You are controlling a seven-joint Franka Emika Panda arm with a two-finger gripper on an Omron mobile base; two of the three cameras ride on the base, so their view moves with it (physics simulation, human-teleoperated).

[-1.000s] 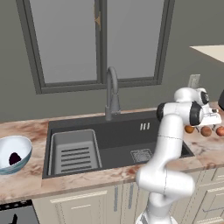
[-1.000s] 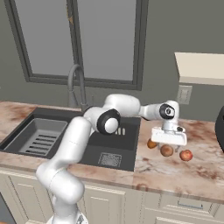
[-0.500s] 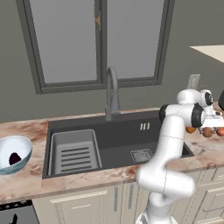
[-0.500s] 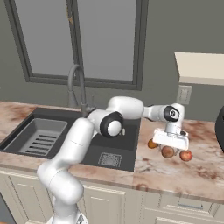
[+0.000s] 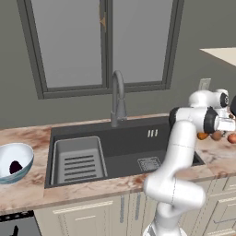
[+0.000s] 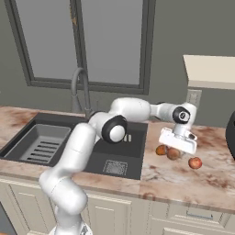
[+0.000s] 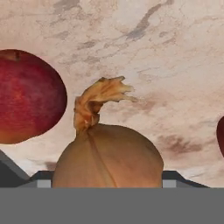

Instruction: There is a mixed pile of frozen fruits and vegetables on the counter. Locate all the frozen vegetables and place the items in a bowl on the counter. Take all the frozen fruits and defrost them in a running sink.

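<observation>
No readable writing or brand marks anywhere, so nothing to report there.

Going left to right: the pale blue-white bowl (image 5: 15,162) sits on the far left of the worktop (image 5: 27,193), and there's one dark purple lump (image 5: 15,166) lying inside it. Next is the dark sink (image 5: 124,147) with the ribbed tray insert (image 5: 78,160) in its left half and the arched faucet (image 5: 118,97) behind. Can't see any water running.

Right of the sink, the hand (image 6: 177,146) is down low over the rest of the pile: an orange ball (image 6: 160,150), then a brown onion (image 6: 173,154) right beside it, then a reddish apple (image 6: 195,162) a bit apart to the right.

Up close, the onion (image 7: 107,155) sits between the two finger tips, its dried papery stem pointing up and away from the camera, so its long axis runs along the hand. The hand looks clenched on the onion. The apple (image 7: 27,95) lies near it on the marbled stone.
</observation>
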